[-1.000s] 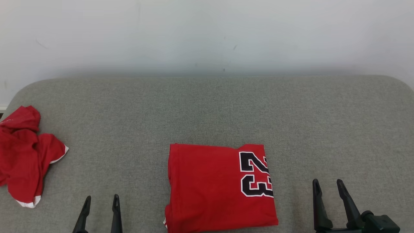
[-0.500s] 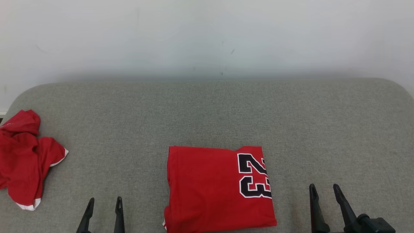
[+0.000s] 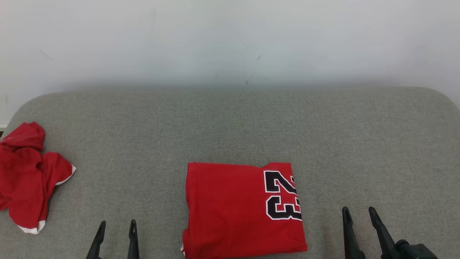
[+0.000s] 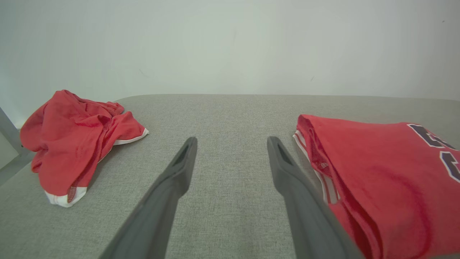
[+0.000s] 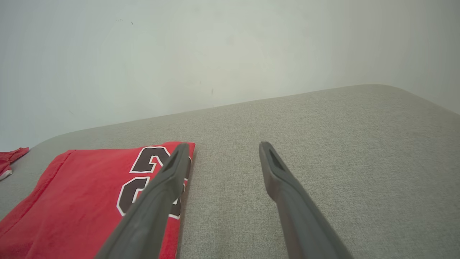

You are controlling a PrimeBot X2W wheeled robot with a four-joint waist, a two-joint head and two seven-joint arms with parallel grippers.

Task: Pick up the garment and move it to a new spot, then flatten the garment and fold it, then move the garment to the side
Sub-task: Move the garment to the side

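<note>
— On the grey cushion [image 3: 230, 122], where is the shirt [image 3: 237, 212] lying?
— It is lying folded at the near edge, between the left gripper [image 3: 117, 223] and the right gripper [image 3: 358, 210]. Both are hanging spread wide, gripping nothing
— Which step is running?
— Folding is looking finished, I judge; moving it aside is waiting. That is calling for the right gripper closing in on its right edge and pinching all layers together
— Which way is it pointing?
— The number [image 3: 282, 194] is sitting sideways by its right edge; the nearly square packet is running slightly longer left to right
</note>
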